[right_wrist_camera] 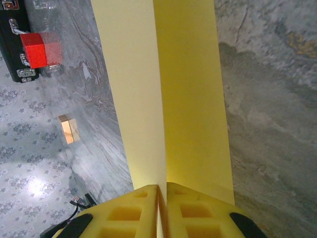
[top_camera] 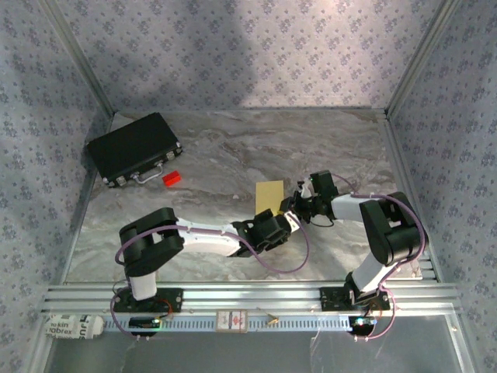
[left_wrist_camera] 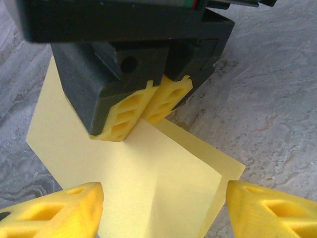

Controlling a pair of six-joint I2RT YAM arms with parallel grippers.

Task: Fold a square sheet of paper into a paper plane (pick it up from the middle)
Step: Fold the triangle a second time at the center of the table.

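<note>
**R claw (right_wrist_camera: 162, 191) pinching thin yellow paper sheet (left_wrist_camera: 148, 178), L claw (left_wrist_camera: 163, 198) wide**

L claw fingers spread either side of sheet, not gripping. R claw clamped on sheet's edge; sheet folded w/ lengthwise crease, mid grey marbled surface (top_camera: 233, 155). Further back-left: small red block (top_camera: 172, 178), just beside black hard case (top_camera: 133, 148) w/ handle.

You have thin, matt yellow paper (left_wrist_camera: 148, 188), smooth apart from one sharp crease, on a smooth, marbled stone-look surface (left_wrist_camera: 277, 99) with a faint sheen. The right pincer (right_wrist_camera: 162, 191) has matt yellow plastic fingers (right_wrist_camera: 129, 215). The case (top_camera: 132, 148) looks matt black, the block (right_wrist_camera: 40, 49) smooth red.
</note>
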